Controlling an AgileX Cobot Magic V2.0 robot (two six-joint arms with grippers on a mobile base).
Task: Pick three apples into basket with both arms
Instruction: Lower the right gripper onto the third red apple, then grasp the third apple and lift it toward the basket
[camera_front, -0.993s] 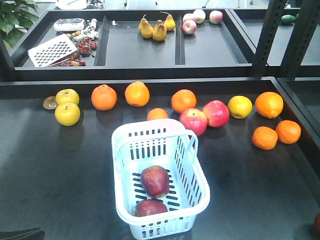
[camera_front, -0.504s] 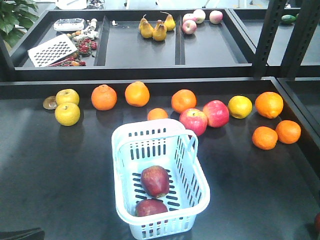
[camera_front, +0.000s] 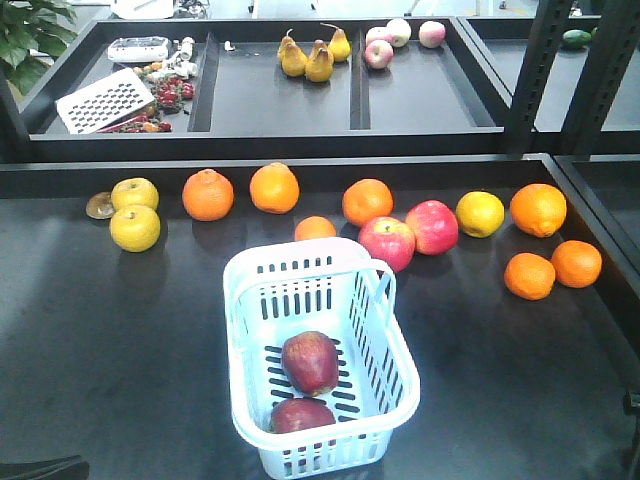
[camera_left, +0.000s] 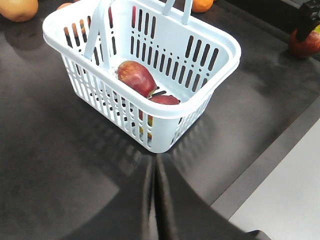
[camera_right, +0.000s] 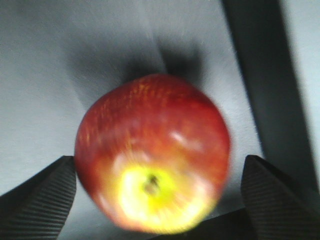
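Tabletop: dark, fruit along far side.
Basket: near centre, holds two apples.
Third apple: near right edge, between right pincer pads, spread wide, no contact on the right.
Left pincer: closed, empty.
Risk: off-centre closing could roll apple away.

Two maroon-red apples are lying in the pale blue-white slotted basket, showing dark against it. A third apple, red with a yellow base, is filling the right wrist view between ribbed black end effector pads.
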